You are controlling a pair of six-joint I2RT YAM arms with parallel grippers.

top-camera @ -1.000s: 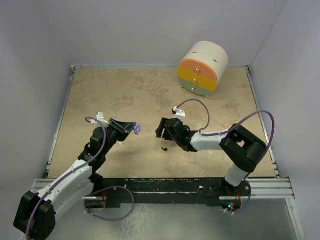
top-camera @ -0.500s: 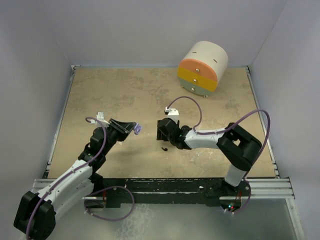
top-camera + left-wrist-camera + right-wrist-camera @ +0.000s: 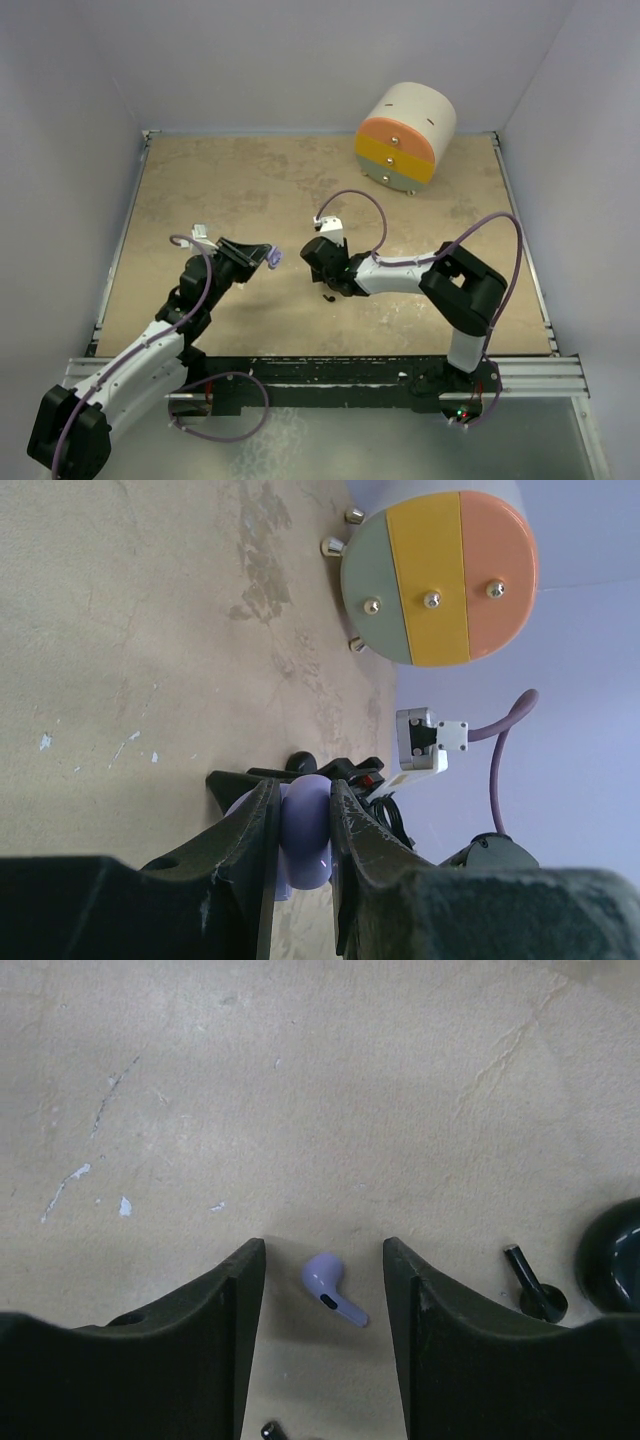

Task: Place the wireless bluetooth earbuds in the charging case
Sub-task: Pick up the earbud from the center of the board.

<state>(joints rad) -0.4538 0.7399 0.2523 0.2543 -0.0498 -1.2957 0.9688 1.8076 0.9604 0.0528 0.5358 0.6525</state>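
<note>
The left gripper is held raised over the left middle of the table. Its fingers are clamped on a rounded lavender case. In the left wrist view the case is seen pinched between the two fingers of the left gripper, with part of its body standing out beyond the fingertips. Whether the case is open cannot be told.

The right gripper is reached across to the left and is set close to the table near its middle, just right of the case and apart from it. In the right wrist view the fingers of the right gripper are spread apart, and nothing is gripped. A lavender earbud is seen lying on the table in the gap between them, touched by neither finger. A black earbud lies on the table outside one finger, and beside it a dark round thing is cut off by the edge of the view; what it is cannot be told.

From above, the black earbud is found just on the near side of the right gripper. The lavender earbud is hidden there by the gripper.

A round drawer unit with green, yellow and orange fronts stands at the far right of the table, well apart from both grippers.
</note>
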